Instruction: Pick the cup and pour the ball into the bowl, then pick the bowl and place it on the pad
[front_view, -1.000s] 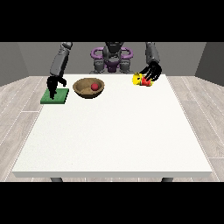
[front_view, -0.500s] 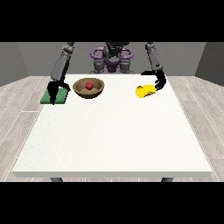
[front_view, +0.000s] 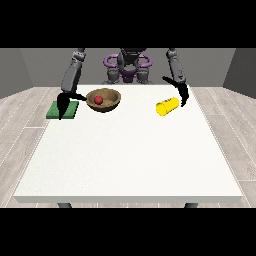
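The yellow cup (front_view: 167, 106) lay on its side on the white table (front_view: 130, 155), toward the right of the view. The hand at the view's right (front_view: 181, 92) hung just beside and above the cup's far right end. Its fingers pointed downward, fairly straight, with the thumb spread off to the left, so the hand was open and held nothing. Whether a fingertip touched the cup could not be told.

The red ball (front_view: 99, 100) sat inside the brown bowl (front_view: 111, 101), which stood upright on the table left of centre. The bowl was well apart from the cup, with bare table between them.

The hand at the view's left (front_view: 63, 102) hung over the green pad (front_view: 56, 112), its fingers pointing down at the pad's middle. The thumb stretched rightward toward the bowl's rim and touched it. That hand was also open and gripped nothing. The pad lay flat near the table's left edge, just beside the bowl but not under it.

Counted out, there was one cup, one ball, one bowl, one pad, one table and two hands.
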